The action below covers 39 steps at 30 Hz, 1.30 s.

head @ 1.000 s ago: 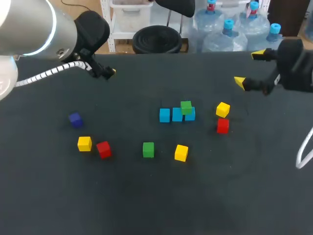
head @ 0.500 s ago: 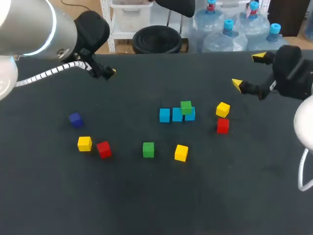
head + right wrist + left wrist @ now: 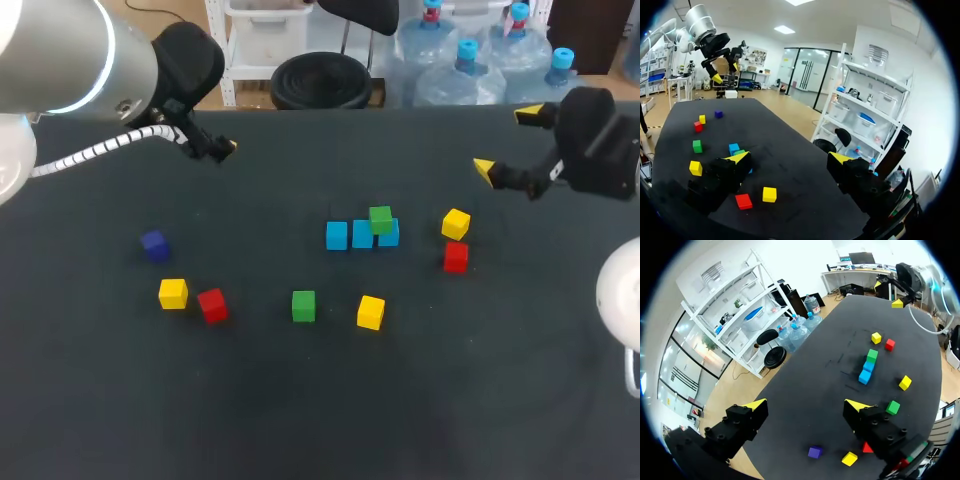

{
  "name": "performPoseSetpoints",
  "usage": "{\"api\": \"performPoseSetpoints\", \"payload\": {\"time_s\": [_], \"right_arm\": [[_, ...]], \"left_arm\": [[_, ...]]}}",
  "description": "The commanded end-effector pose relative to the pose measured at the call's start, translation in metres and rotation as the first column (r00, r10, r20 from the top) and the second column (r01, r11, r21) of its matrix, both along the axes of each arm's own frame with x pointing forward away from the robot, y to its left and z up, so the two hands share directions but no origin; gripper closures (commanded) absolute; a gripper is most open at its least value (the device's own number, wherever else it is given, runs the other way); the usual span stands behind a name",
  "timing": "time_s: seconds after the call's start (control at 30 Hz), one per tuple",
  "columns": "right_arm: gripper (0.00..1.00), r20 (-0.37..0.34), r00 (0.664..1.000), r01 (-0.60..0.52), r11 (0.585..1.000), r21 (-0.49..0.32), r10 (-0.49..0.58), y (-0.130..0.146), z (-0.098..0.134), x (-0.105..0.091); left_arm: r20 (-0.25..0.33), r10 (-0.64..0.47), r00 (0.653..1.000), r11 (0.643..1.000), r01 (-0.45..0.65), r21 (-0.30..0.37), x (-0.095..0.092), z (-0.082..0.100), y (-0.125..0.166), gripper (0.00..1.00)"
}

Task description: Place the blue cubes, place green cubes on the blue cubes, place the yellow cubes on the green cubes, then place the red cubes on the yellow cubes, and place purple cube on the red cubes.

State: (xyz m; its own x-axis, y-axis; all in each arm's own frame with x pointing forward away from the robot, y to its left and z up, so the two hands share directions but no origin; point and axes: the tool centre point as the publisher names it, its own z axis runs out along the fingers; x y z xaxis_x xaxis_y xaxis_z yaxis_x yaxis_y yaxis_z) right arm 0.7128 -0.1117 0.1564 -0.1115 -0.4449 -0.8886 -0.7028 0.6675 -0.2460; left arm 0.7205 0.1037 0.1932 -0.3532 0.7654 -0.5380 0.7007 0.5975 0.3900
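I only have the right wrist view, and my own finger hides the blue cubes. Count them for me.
Observer: The head view shows three blue cubes side by side in one row.
Operator: Tell me which one carries the green cube.
Observer: The green cube sits across the middle blue cube and the one at the row's end nearest the right gripper.
Operator: Report the left gripper's fingers.
Observer: The left wrist view shows the left gripper open, nothing between its fingers.
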Motion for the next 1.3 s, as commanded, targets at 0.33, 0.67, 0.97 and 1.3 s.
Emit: {"api": "performPoseSetpoints", "payload": {"time_s": [0.33, 0.67, 0.97, 1.3], "right_arm": [[0.0, -0.003, 1.0, 0.002, 1.0, -0.003, -0.002, 0.0, 0.002, -0.001], [0.0, -0.003, 1.0, 0.002, 1.0, -0.003, -0.002, 0.0, 0.002, -0.001], [0.0, -0.003, 1.0, 0.002, 1.0, -0.003, -0.002, 0.0, 0.002, -0.001], [0.0, -0.003, 1.0, 0.002, 1.0, -0.003, -0.002, 0.0, 0.002, -0.001]], "left_arm": [[0.001, 0.003, 1.0, 1.0, -0.003, 0.002, 0.0, 0.0, -0.001, 0.0], [-0.023, -0.148, 0.989, 0.954, 0.149, 0.261, -0.016, 0.014, -0.008, 0.0], [-0.124, -0.205, 0.971, 0.93, 0.233, 0.284, -0.057, -0.028, -0.031, 0.0], [-0.113, -0.27, 0.956, 0.92, 0.291, 0.265, -0.074, -0.06, -0.057, 0.0]]}}
